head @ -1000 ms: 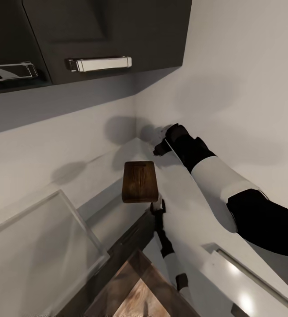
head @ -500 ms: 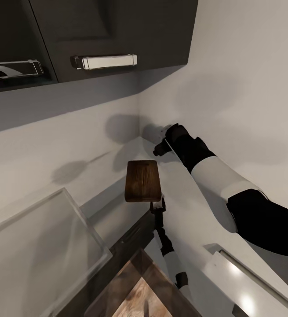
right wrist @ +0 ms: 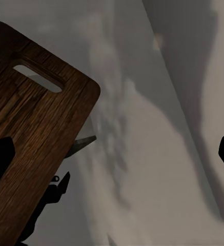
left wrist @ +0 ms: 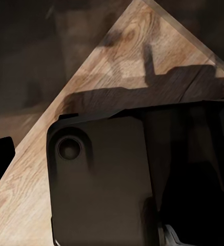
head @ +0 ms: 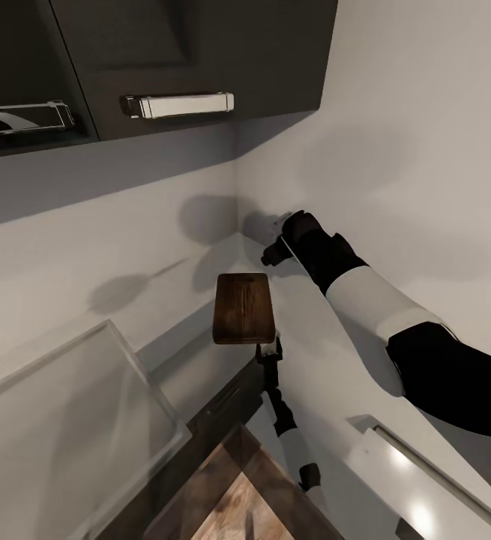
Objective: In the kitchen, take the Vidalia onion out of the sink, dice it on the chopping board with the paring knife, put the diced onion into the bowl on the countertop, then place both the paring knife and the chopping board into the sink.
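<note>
Nothing moved since half a second ago, left gripper (head: 267, 354) still open and empty, right gripper (head: 273, 253) wide apart near wall corner.

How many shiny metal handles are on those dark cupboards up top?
2. One handle sits along the bottom of the nearer wall cupboard; the other is at the head view's left edge, partly cut off. More may lie out of frame.

Dark brown wood-grained chopping board (head: 243, 307) (streaked lighter), pale grey countertop (head: 327, 352), charcoal cabinet fronts (head: 193, 52).
</note>
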